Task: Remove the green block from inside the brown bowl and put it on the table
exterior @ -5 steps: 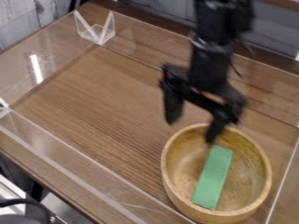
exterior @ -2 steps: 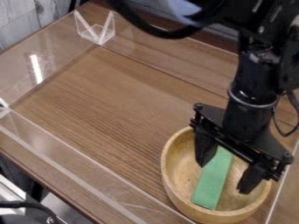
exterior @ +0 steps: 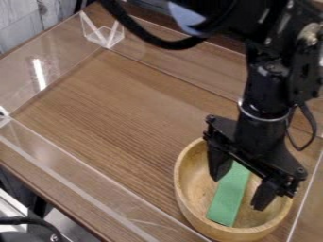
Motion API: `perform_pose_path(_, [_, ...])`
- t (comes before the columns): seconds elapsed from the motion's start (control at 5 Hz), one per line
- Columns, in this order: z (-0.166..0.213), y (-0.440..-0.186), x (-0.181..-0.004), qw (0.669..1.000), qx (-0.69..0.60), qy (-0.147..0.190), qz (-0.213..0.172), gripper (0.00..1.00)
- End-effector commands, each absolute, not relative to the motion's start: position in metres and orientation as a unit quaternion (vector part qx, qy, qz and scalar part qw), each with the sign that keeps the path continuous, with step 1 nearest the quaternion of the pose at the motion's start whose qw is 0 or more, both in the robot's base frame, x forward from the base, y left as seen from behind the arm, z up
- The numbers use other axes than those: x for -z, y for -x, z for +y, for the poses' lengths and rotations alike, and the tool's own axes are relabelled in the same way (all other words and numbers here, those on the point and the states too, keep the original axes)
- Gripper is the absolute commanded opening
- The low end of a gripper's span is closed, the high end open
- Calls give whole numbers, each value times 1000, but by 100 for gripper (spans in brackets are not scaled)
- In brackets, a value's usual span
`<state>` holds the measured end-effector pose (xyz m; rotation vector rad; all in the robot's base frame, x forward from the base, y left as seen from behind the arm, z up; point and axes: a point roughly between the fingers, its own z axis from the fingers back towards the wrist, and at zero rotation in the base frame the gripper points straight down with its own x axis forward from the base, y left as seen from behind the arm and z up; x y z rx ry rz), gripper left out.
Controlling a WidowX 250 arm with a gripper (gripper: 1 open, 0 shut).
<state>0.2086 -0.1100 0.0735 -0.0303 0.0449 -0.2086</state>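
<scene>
Swung gripper [exterior: 240,187] from behind to above brown bowl [exterior: 188,193], with fingers apart. Saw green block [exterior: 228,200] still inside, seemingly between fingertips. Judged approach nearly done, with lowering and closing next.

Just the one cam here, so no second view to share anything with. It sits up above the table [exterior: 108,118] and looks down at a slant, not straight down, so you get the tabletop plus its far edge up top. Pretty close in too: the bowl [exterior: 192,201] is big at lower right, and the robot arm [exterior: 252,90] comes in from the top right
</scene>
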Motion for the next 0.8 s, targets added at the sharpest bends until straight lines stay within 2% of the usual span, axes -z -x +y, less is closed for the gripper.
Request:
perform_pose_path(0.0, [-108,-216,-79,994,106,26,-1,100])
perform_pose_path(0.6, [-104,-223,-71,993,112,37,-11,100])
